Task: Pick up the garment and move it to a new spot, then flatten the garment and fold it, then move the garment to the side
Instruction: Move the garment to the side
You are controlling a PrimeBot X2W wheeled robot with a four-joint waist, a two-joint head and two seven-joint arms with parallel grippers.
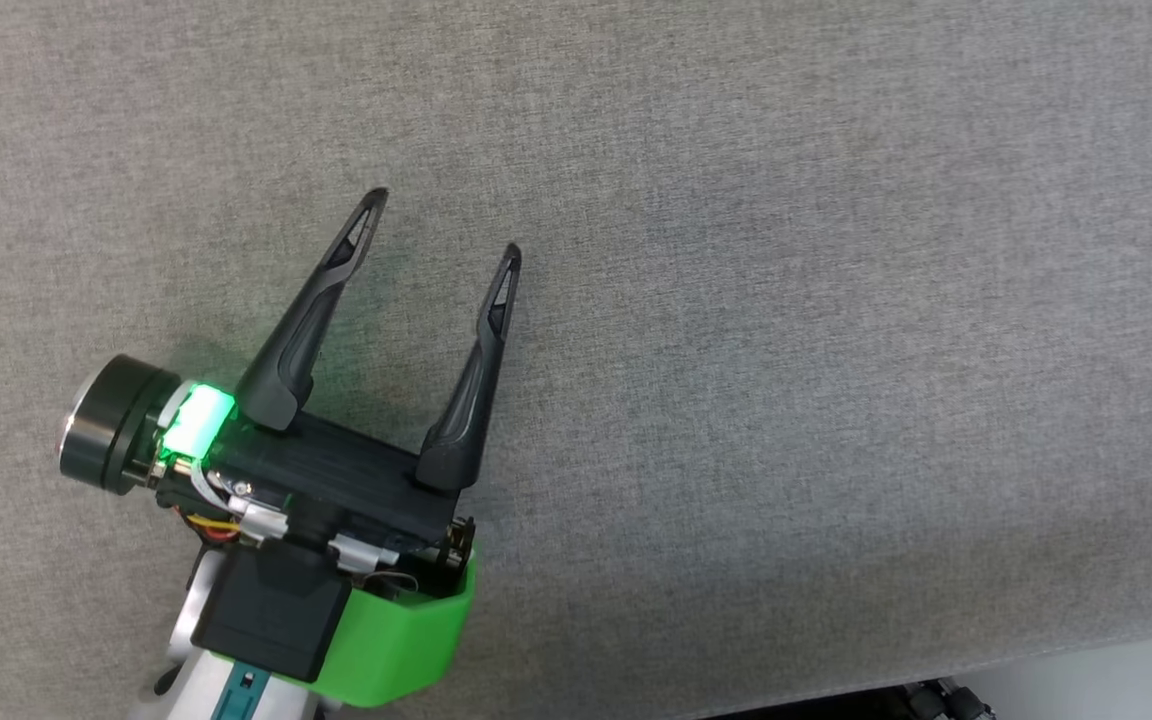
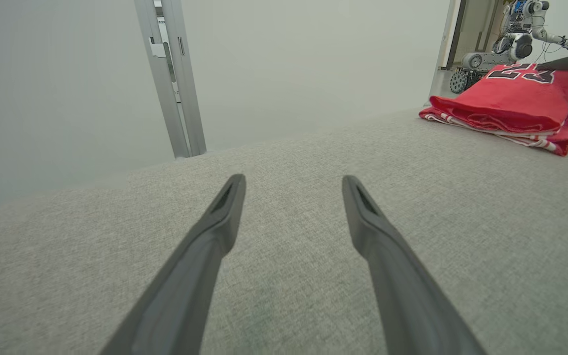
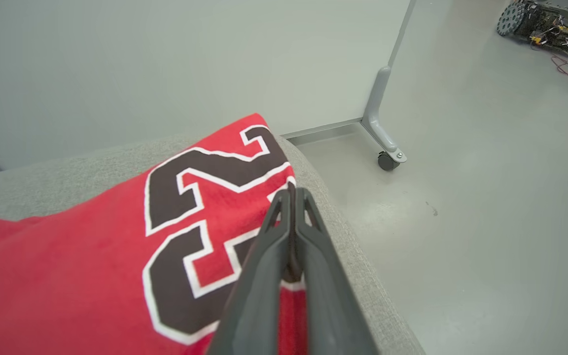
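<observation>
Nudging w/ closed-up right gripper (image 3: 293, 190) could slide folded red black-numbered jersey (image 3: 91, 256) off grey fabric tabletop (image 3: 57, 185) edge; left gripper (image 1: 444, 224) spread, empty

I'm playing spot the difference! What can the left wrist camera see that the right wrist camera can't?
Left wrist view's extras: the open left gripper and a metal door post. Right wrist view's extras: a castor wheel under a partition's grey leg. Shared: the folded red garment, the grey padded surface and the shut right gripper on the garment.
</observation>
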